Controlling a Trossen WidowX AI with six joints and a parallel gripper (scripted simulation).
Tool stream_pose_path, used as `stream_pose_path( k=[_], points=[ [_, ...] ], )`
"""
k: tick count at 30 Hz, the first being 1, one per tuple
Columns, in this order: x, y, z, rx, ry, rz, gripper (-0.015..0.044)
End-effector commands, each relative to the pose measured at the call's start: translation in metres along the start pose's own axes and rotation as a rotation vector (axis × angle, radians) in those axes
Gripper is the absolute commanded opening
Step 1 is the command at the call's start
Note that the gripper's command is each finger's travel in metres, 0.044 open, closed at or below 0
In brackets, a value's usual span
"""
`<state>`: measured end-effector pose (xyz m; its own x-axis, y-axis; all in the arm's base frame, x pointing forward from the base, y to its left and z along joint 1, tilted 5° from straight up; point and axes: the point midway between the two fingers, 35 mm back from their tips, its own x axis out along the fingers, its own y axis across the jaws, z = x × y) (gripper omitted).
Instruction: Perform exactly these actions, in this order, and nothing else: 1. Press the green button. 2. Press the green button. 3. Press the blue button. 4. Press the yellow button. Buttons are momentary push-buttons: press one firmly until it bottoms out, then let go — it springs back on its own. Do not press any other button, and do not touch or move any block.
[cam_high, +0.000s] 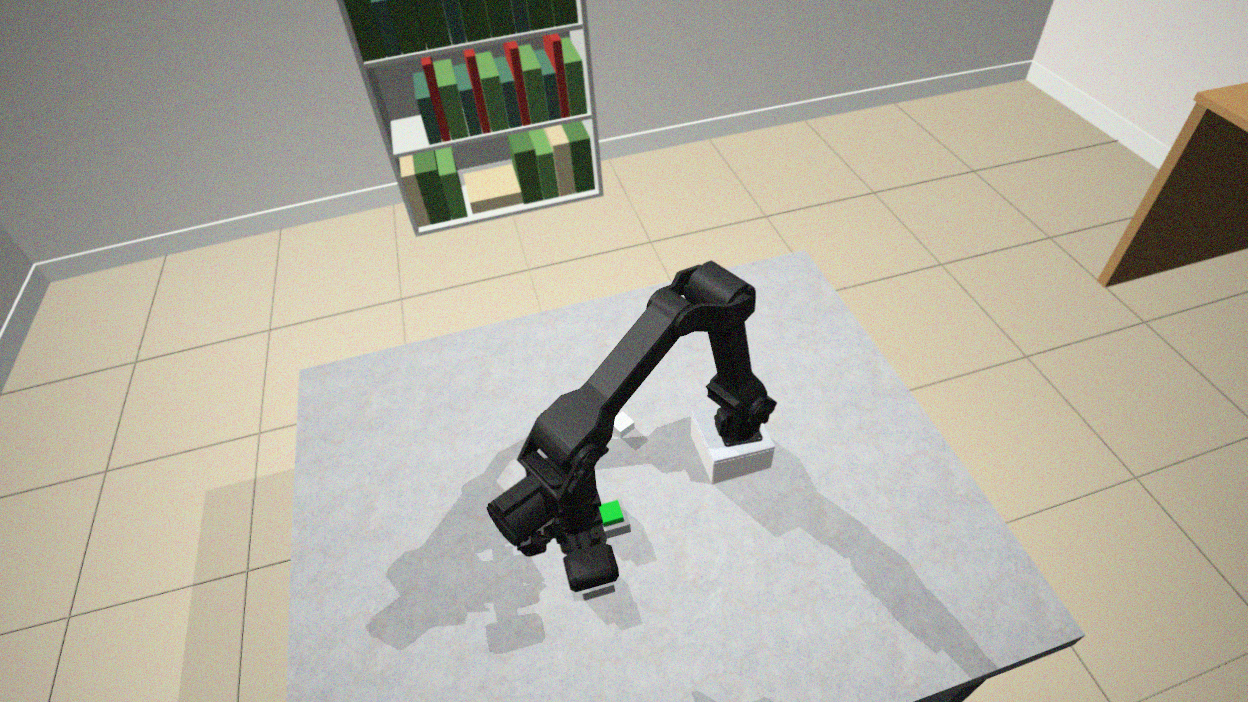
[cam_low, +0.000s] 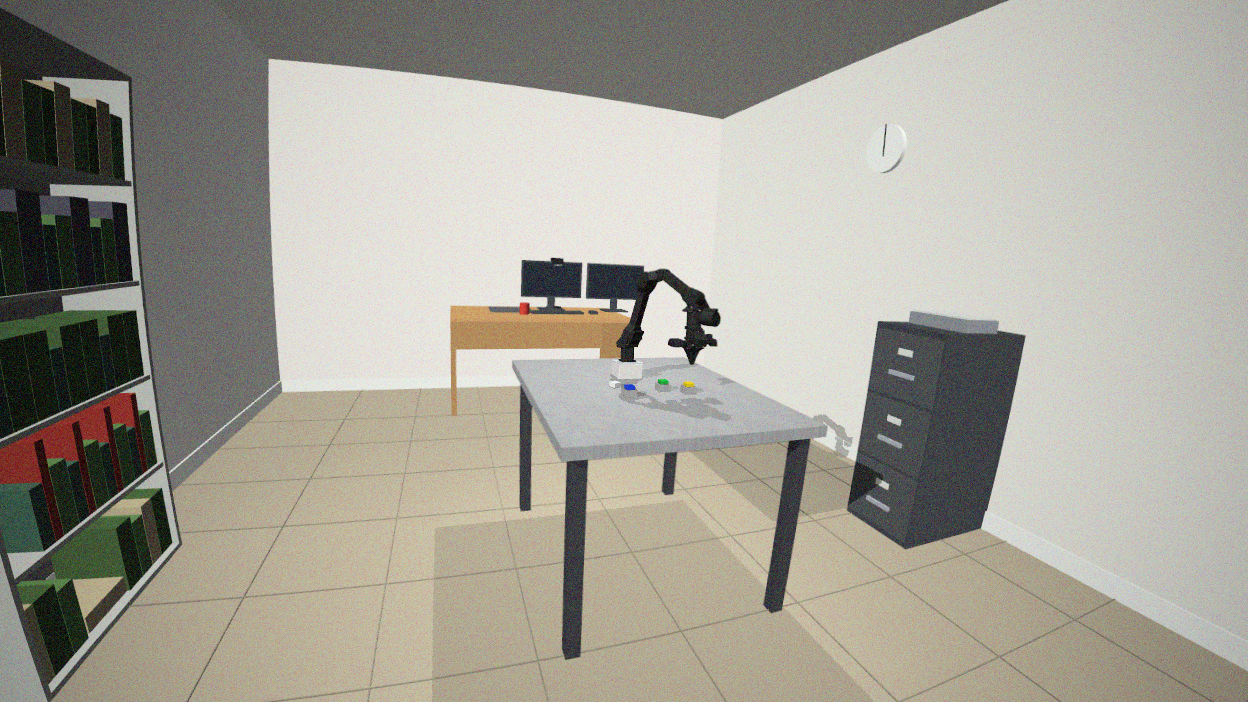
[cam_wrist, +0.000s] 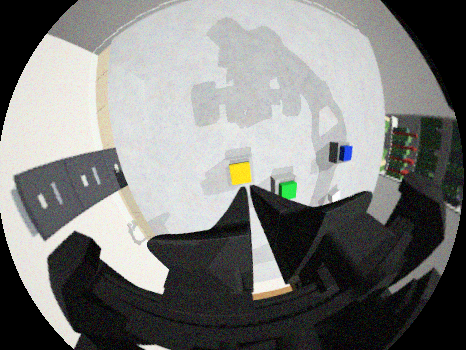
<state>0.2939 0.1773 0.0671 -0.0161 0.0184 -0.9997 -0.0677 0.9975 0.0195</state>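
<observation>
- Your gripper (cam_wrist: 252, 190) hangs above the table (cam_high: 785, 558), tips pointing down; its fingers stand nearly together with only a thin slit between them, and they hold nothing.
- The yellow button (cam_wrist: 240, 173) lies just ahead of the tips in the wrist view, a little to the left of the slit; judged from that, the coming press needs a small shift forward and left, then a straight drop.
- From the top view the gripper covers the yellow button, so you cannot check alignment there; the side view shows the tips clearly above it, not touching.
- The green button (cam_high: 612, 511) sits close beside the gripper, to the right of the tips in the wrist view; keep the descent from drifting that way.
- The blue button (cam_wrist: 345, 153) lies farther right and well apart.
- A small white block (cam_high: 623, 422) rests near the arm's base, half hidden by the forearm; leave it alone.
- No containers appear on the table.
</observation>
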Motion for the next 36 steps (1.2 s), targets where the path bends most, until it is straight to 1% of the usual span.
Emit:
stream_pose_path(
  k=[1,8,28,36],
  points=[
    [0.045,0.0,-0.009,0.002,0.031,-0.011,0.002],
    [0.048,0.0,-0.01,0.002,0.031,-0.011,0.002],
    [0.081,0.0,-0.011,0.002,0.031,-0.011,0.002],
    [0.082,-0.001,-0.011,0.002,0.031,-0.011,0.002]
  ],
)
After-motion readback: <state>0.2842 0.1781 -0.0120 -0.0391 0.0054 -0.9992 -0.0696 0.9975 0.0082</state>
